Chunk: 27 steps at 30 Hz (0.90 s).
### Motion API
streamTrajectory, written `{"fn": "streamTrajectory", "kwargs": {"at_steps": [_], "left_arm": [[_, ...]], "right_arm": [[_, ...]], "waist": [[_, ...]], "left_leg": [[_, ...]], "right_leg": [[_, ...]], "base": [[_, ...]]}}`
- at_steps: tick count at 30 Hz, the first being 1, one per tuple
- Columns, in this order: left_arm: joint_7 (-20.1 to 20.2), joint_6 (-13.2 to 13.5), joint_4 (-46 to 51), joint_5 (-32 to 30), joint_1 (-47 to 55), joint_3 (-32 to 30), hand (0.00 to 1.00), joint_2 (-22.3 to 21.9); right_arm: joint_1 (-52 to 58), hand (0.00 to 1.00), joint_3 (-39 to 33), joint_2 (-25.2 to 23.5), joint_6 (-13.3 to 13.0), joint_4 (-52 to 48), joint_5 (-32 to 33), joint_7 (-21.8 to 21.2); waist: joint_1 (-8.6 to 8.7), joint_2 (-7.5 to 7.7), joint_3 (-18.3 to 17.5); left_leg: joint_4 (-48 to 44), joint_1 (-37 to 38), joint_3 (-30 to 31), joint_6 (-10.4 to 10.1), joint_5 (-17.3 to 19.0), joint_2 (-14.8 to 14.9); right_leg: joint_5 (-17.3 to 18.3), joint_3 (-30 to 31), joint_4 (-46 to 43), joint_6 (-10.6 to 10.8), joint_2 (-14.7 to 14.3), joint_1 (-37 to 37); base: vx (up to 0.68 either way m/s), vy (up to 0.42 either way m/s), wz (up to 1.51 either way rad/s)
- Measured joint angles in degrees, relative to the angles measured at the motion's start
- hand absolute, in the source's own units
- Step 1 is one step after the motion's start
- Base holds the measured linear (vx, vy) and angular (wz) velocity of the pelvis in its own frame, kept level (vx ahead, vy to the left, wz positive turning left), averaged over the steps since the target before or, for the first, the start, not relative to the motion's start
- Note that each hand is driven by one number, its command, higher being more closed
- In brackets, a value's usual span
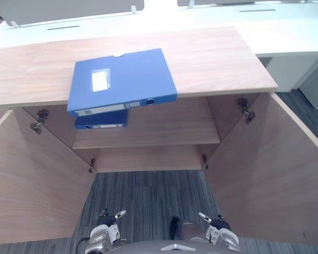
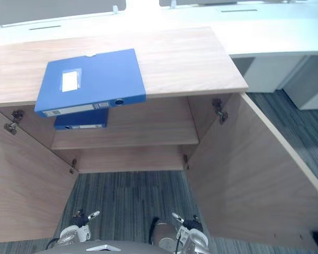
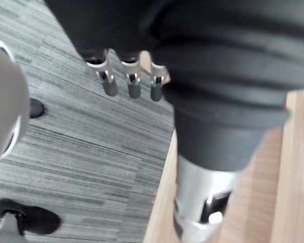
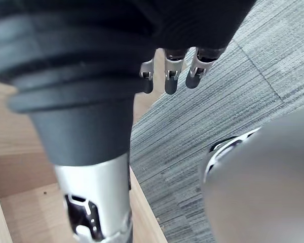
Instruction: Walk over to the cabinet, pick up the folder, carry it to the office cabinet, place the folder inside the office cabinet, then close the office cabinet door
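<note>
Left robot hand (image 1: 107, 220): low at the near edge of the eye views, over the carpet (image 1: 148, 193); its fingers (image 3: 110, 85) hang loose and nearly straight, holding nothing.
Right robot hand (image 1: 218, 224): low on the other side; its fingers (image 4: 173, 76) are just as slack and empty.
Doors: both swung wide toward the viewer, the left door (image 1: 32, 185) and the right door (image 1: 270, 174), with carpet between them.
Cabinet: wooden, with a flat top (image 1: 217, 58) and one shelf (image 1: 164, 129) inside.
Folder (image 1: 124, 79): blue, lying flat at the front edge of the cabinet top, left of the middle; its spine juts a little past that edge.
Second folder (image 1: 102, 121): blue, flat at the shelf's left end, directly below the first.
Step in hand: most likely the approach and pick-up, since both hands are well apart from the folder.
Doing it well: step in squarely between the doors without brushing them. Raise the hands to the top's front edge and use the overhang, fingers beneath and thumb above. Lift before pulling, so the folder neither slides back nor tips off.
Hidden or unclear: the folder covers most of the second folder. Each thumb blocks much of its wrist view. The space under the shelf is mostly out of sight. The print on the spine label is too small to read.
</note>
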<state>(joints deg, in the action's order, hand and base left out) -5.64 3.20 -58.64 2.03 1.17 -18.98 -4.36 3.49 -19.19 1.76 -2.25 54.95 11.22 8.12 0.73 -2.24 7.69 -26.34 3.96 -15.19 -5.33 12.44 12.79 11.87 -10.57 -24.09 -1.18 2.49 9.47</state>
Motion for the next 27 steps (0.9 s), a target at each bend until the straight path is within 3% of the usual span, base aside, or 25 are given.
{"fn": "streamTrajectory", "kwargs": {"at_steps": [1, 3, 5, 7, 9, 10, 11, 14, 21, 25, 27], "left_arm": [[0.0, 0.0, 1.5, 0.0, 0.2, -0.4, 0.0, -0.1], [0.0, 0.2, 2.0, 0.0, 0.3, -0.7, 0.0, 0.1], [0.0, 0.3, 2.0, 0.0, 0.3, -0.7, 0.0, 0.0], [0.0, 0.3, 2.9, 0.0, 0.3, -0.7, 0.0, -0.1], [0.0, 0.3, 2.9, 0.0, 0.3, -0.6, 0.0, -0.4], [0.1, 0.2, 2.1, 0.0, 0.0, -0.2, 0.0, -0.1], [0.0, 0.3, 1.8, -0.1, 0.2, -0.1, 0.0, 0.7], [0.1, 0.1, 1.4, -0.3, 0.4, 0.0, 0.0, 2.1], [0.2, 0.0, 0.6, -1.2, 0.8, 3.3, 0.0, 2.8], [0.0, 0.0, 0.6, -1.2, 1.5, 6.1, 0.0, 3.0], [-0.2, 0.1, 0.8, -1.2, 1.5, 8.0, 0.0, 3.6]], "right_arm": [[0.6, 0.0, 0.6, 0.1, 0.0, 0.0, -0.1, 0.0], [0.8, 0.0, 1.1, 0.3, 0.0, 0.2, 0.0, 0.0], [0.9, 0.0, 1.0, 0.2, 0.2, 0.2, 0.2, 0.0], [0.9, 0.0, 0.9, 0.3, 0.3, 0.2, 0.2, 0.0], [1.0, 0.0, 0.8, 0.3, 0.3, 0.0, 0.3, 0.0], [0.9, 0.0, 0.5, -0.3, 0.5, 0.2, 0.2, 0.0], [1.0, 0.0, 0.5, -1.1, 0.6, 0.1, 0.1, 0.0], [1.9, 0.0, 0.4, -2.5, 0.9, 0.2, 0.0, 0.0], [2.2, 0.0, -0.4, -2.8, 0.8, 0.5, -0.4, 0.0], [2.1, 0.0, -1.2, -1.2, 0.9, 2.7, -0.4, 0.0], [2.1, 0.0, -1.2, -1.1, 0.8, 2.8, -0.4, 0.0]], "waist": [[-0.68, 0.03, 0.0], [-1.19, -0.03, -0.1], [-1.21, -0.03, -0.1], [-1.79, 0.0, -0.1], [-2.05, -0.15, -0.2], [-1.84, 0.45, -1.0], [-1.53, 2.06, -1.6], [-1.63, 4.22, -2.6], [-1.63, 4.02, -3.4], [-1.6, 2.49, -3.5], [-1.46, 2.42, -3.5]], "left_leg": [[-11.9, -4.5, 1.0, 0.2, -0.3, 2.4], [-21.1, -9.4, -0.3, 0.9, 0.1, 4.7], [-20.1, -11.4, -3.1, 2.0, 0.8, 5.8], [-11.9, -12.1, -4.8, 2.3, 0.9, 5.3], [0.6, -11.2, -3.3, 2.2, -2.6, 2.8], [5.9, -9.3, -3.0, 2.0, -4.0, 0.6], [8.1, -8.6, -3.8, 2.3, -4.6, -0.7], [11.6, -5.9, -5.9, 2.6, -4.9, -3.2], [21.7, -0.3, -7.3, 3.0, -8.9, -6.8], [28.1, 2.4, -6.5, 3.0, -12.4, -7.6], [29.9, 3.3, -5.3, 3.0, -13.5, -7.9]], "right_leg": [[0.3, -0.5, 1.5, -0.3, -0.4, -2.7], [0.9, -1.0, 3.2, -0.5, -0.8, -5.7], [0.7, -0.9, 5.0, 0.0, -0.8, -8.0], [0.2, 0.6, 6.5, 0.8, -0.6, -8.9], [0.2, 2.0, 6.7, 1.9, -0.4, -8.8], [0.4, 3.7, 6.8, 3.5, -0.1, -8.4], [-0.2, 4.1, 7.7, 4.3, 1.0, -8.4], [-1.8, 5.5, 11.4, 5.2, 2.7, -10.2], [-4.0, 6.7, 16.2, 5.9, 3.9, -12.8], [-4.9, 6.5, 17.6, 5.7, 3.2, -13.6], [-5.0, 6.1, 17.6, 5.6, 3.1, -13.7]], "base": [[0.16, -0.135, 0.32], [0.15, -0.032, -0.05], [0.14, 0.024, -0.06], [0.15, 0.125, -0.31], [0.2, 0.223, -0.37], [0.19, 0.174, -0.18], [0.18, 0.165, -0.14], [0.14, 0.144, -0.2], [0.03, 0.049, -0.09], [-0.05, -0.023, 0.02], [-0.08, -0.024, 0.13]]}}
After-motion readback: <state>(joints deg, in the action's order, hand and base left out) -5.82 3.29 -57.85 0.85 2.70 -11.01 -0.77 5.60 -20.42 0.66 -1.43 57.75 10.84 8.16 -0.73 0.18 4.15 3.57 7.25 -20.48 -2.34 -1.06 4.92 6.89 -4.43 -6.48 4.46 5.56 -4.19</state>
